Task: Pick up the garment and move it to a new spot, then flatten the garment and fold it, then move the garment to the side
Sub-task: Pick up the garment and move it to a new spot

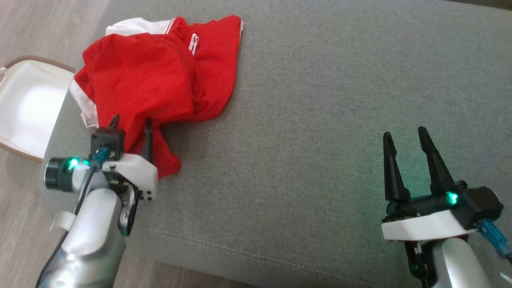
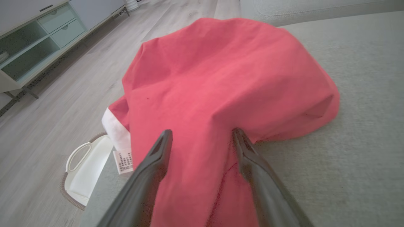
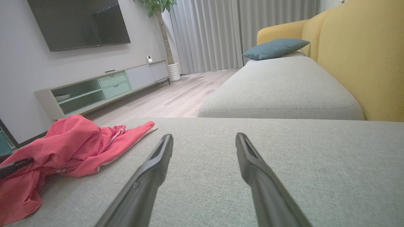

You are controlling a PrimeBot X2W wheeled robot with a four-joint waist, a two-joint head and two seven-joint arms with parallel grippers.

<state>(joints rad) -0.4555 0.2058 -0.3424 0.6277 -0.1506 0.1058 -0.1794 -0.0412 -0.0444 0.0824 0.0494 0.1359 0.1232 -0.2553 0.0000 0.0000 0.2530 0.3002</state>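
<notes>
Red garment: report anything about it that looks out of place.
The red garment lies crumpled in a heap at the left end of the grey sofa cushion, not flat. Its white hem and care label reach the cushion's edge, beside the white basket on the floor. The left gripper, open, straddles a fold.

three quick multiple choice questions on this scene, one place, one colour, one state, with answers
1. Where on the grey cushion does the garment lie? A) left end, near the basket B) centre C) right end
2. What colour is the garment's trim? A) blue B) white C) black
3. How is the left gripper? A) shut on cloth B) open, away from cloth C) open, red cloth between its fingers
Answers: 1 A, it bunches at the head view's left; 2 B, white bands edge the red; 3 C, spread fingers straddle a fold.
</notes>
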